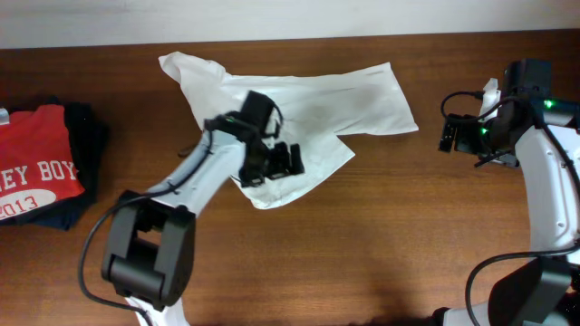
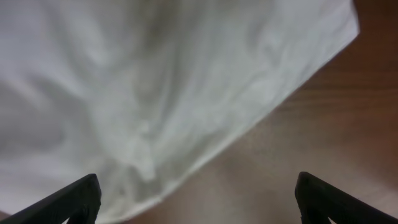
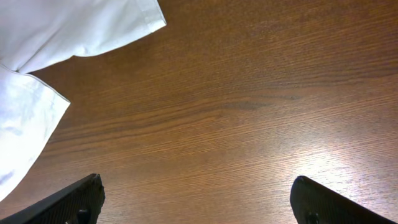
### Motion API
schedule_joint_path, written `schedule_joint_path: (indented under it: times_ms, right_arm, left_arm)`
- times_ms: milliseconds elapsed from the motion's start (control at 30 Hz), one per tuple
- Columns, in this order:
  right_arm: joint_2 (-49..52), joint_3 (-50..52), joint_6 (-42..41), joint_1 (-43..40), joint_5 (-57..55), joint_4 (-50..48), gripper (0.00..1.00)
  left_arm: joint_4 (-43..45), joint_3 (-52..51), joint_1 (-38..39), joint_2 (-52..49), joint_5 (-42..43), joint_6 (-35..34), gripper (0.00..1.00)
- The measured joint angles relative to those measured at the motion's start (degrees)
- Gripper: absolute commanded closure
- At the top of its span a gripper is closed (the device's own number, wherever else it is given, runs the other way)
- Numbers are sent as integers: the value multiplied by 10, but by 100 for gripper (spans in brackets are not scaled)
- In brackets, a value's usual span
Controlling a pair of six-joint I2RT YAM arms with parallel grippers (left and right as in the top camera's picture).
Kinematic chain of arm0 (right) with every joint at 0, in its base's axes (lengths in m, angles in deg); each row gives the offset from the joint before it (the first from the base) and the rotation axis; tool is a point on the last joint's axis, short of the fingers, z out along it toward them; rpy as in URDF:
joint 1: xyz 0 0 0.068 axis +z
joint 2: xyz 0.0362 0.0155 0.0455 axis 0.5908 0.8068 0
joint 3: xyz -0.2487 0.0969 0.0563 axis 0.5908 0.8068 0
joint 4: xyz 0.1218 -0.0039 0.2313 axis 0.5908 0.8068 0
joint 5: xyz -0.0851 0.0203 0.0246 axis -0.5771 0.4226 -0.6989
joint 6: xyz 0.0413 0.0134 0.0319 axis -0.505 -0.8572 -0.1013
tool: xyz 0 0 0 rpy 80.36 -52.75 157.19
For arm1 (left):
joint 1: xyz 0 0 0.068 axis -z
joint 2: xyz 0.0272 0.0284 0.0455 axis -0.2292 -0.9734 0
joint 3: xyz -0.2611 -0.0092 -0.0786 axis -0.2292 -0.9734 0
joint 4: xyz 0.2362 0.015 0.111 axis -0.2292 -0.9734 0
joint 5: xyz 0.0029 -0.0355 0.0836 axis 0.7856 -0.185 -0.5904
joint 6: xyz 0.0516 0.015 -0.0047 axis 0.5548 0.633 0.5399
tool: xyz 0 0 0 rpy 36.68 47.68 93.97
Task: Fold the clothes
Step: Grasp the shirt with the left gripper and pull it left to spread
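Clothes: plain white T-shirt of thin soft cloth point(image 1: 317, 100), lying rumpled and not yet squared, spread from the middle of the brown wooden tabletop point(image 1: 381, 244) toward its far edge; one flap points at the near edge.
Left gripper point(image 1: 279, 161): hangs over that near flap, fingers point(image 2: 74, 198) spread wide with nothing between them; the cloth lies loose beneath. Judged: placed to take or smooth the hem.
Right gripper point(image 1: 450, 134): near the right edge, off the cloth, fingers point(image 3: 71, 199) spread over bare wood, a sleeve corner just ahead. Judged: standing by for that corner.
Surroundings: red T-shirt with white lettering point(image 1: 32, 167) on dark navy folded garments point(image 1: 86, 136), at the left edge, well apart from the work.
Obstructions: nothing rests on the cloth; the left gripper's own bulk hides part of the flap from overhead.
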Motion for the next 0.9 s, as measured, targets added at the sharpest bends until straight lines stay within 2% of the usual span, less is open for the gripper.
schedule_joint_path:
  times_ms: [100,200,233,267,500,600,800,867,900]
  right_arm:
    - [0,0,0,0,0,1,1]
    - [0,0,0,0,0,5,1]
    - [0,0,0,0,0,5,1]
    - [0,0,0,0,0,5,1]
    - [0,0,0,0,0,7,1]
    - [0,0,0,0,0,10,1]
    - [0,0,0,0,0,11,1]
    - [0,0,0,0,0,11,1]
    - [0,0,0,0,0,11,1]
  left_arm:
    - [5,-22,42,0,-2,-66,5]
    - [34,-50,45,0,-36,-103,11]
    - [41,-61,41,0,-52,-111,11]
    - [54,-73,37,0,-70,-116,16]
    - [90,-110,3,10,-107,-132,17]
    - [84,-113,-61,13,-162,-120,20]
    - [66,-88,-254,-6,-242,-38,21]
    - [41,-68,-295,-11,-242,-21,5]
    - [18,-48,-311,-12,-228,-8,1]
